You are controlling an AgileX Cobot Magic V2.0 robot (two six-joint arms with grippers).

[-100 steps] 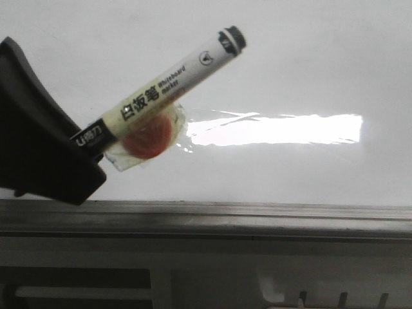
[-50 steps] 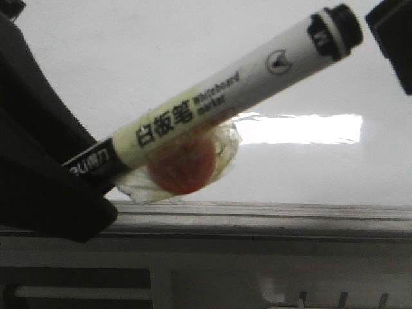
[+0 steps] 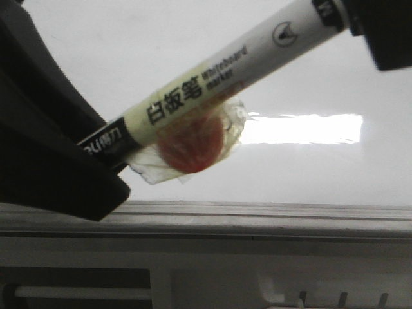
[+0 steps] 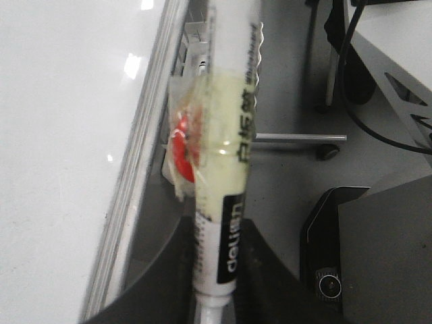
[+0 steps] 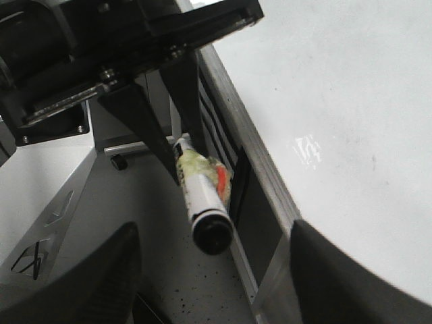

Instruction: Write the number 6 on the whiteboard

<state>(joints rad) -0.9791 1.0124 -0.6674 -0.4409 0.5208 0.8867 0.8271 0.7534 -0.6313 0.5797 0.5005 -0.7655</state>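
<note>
Marker raised toward the right gripper
Left gripper (image 3: 96,151) clamps the marker (image 3: 219,77), now higher than before; right gripper (image 5: 212,270) gapes wide, empty, at its cap; whiteboard (image 3: 193,38) blank.

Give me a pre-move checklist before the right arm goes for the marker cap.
1. Left gripper shut on the marker: ok, barrel clamped between its fingers.
2. Cap on and facing the right gripper: ok.
3. Right gripper open wide enough for the cap: ok, fingers stand apart either side of it.
4. Cap already between the right fingers: cannot tell; the front view shows a finger at the cap end.
5. Whiteboard blank where visible: ok, no number 6 yet.
6. Red disc taped to the barrel clear of the cap: ok.
</note>
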